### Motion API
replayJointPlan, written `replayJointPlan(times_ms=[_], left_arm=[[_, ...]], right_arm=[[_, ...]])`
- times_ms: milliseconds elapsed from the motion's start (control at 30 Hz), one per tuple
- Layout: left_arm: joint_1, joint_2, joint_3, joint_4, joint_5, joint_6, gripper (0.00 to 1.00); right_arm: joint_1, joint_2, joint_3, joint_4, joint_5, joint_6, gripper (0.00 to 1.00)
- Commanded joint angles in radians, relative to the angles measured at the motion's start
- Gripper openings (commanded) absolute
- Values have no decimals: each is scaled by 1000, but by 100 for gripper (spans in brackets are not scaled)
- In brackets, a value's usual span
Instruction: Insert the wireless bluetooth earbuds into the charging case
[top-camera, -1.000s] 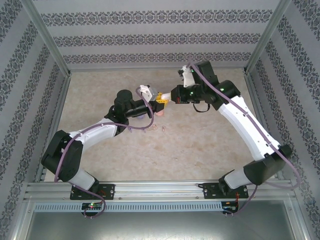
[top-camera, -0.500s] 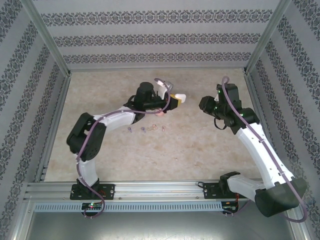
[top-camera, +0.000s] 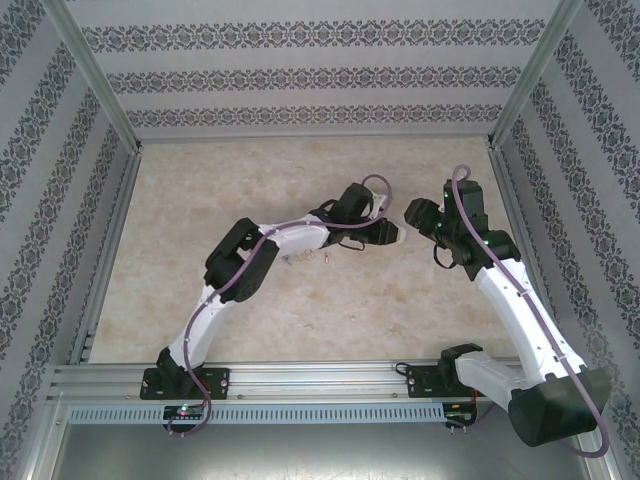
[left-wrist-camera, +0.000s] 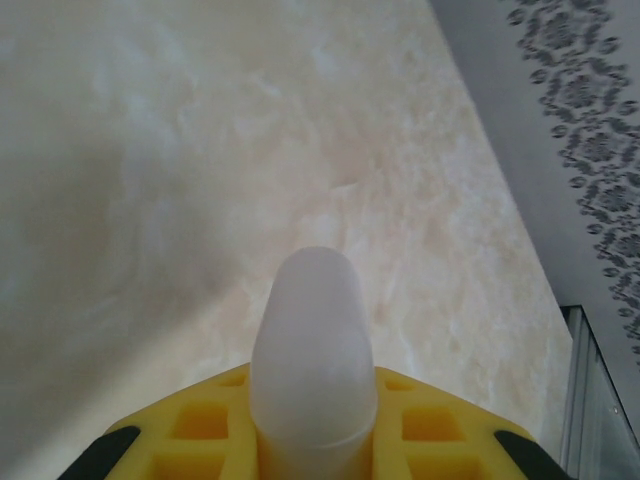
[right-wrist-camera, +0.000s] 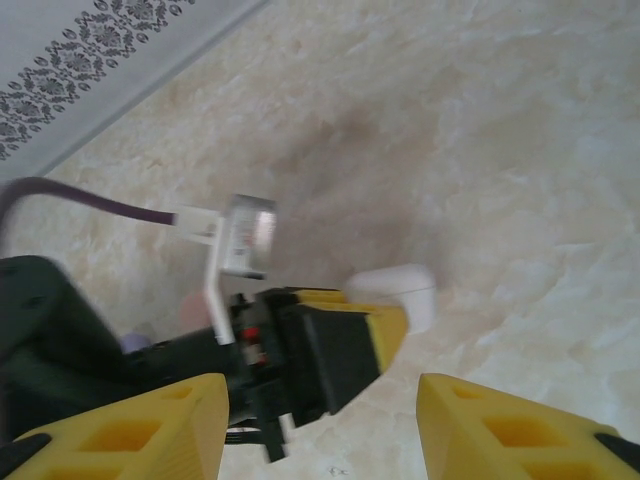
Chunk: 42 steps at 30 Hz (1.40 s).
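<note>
Left tool (top-camera: 384, 236) pinches one white charging case (left-wrist-camera: 313, 340); right tool (right-wrist-camera: 322, 405) gapes, holding nothing.

No legible text or labels anywhere

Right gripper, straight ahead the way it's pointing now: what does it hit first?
Most likely the left gripper, shut on a white case, which lies right ahead between the open jaws of the right gripper. How close is hard to judge.
</note>
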<state>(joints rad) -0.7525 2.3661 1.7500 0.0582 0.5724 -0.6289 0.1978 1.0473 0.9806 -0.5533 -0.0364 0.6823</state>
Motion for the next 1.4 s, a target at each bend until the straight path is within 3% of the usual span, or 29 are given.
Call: replayJointPlan(times_ms=[0, 133, 500, 700, 1033, 1367], left_arm=[[-14, 41, 87, -110, -58, -77, 0], [-18, 78, 142, -219, -106, -79, 10], [-18, 67, 222, -461, -223, 19, 59], [-13, 5, 249, -521, -296, 107, 72], [2, -297, 118, -460, -469, 279, 74], [33, -646, -166, -283, -626, 468, 77]], right_arm=[[-15, -8, -6, 23, -14, -11, 54], [-29, -22, -1, 12, -21, -27, 56], [-47, -37, 6, 24, -40, -38, 67], [-51, -28, 38, 8, -51, -56, 70], [-55, -18, 91, -39, -43, -82, 73], [-37, 50, 93, -29, -47, -135, 84]])
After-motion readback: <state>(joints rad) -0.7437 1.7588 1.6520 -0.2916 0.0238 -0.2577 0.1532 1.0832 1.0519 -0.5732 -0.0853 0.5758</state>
